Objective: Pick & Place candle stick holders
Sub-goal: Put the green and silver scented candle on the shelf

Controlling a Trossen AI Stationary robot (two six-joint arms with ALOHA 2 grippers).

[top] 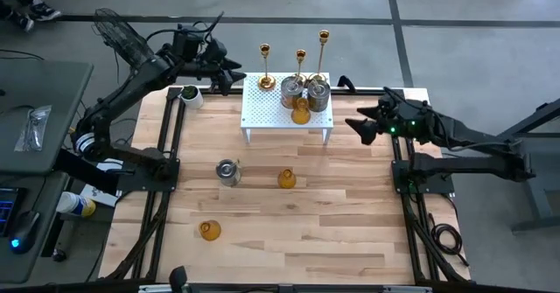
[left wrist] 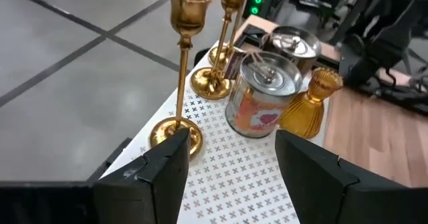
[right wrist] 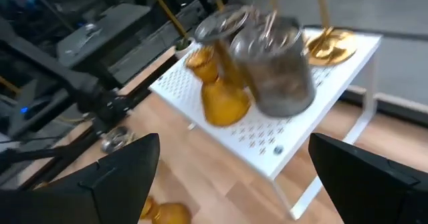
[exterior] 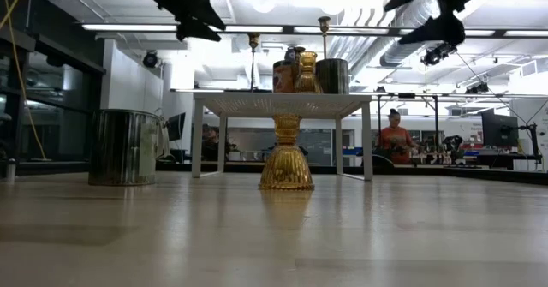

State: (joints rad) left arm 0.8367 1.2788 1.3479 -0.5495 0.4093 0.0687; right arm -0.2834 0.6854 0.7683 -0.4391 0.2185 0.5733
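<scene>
On the white perforated metal rack, six candle stick holders are gathered, three left on the wooden table, while the left gripper is held part open and the right gripper wide open, empty, beside it.

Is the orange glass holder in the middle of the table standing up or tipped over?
Standing up. The low view shows the amber holder upright on its wide base, on the table in front of the rack.

motion blur smears the silver cups, seemingly two.
</scene>
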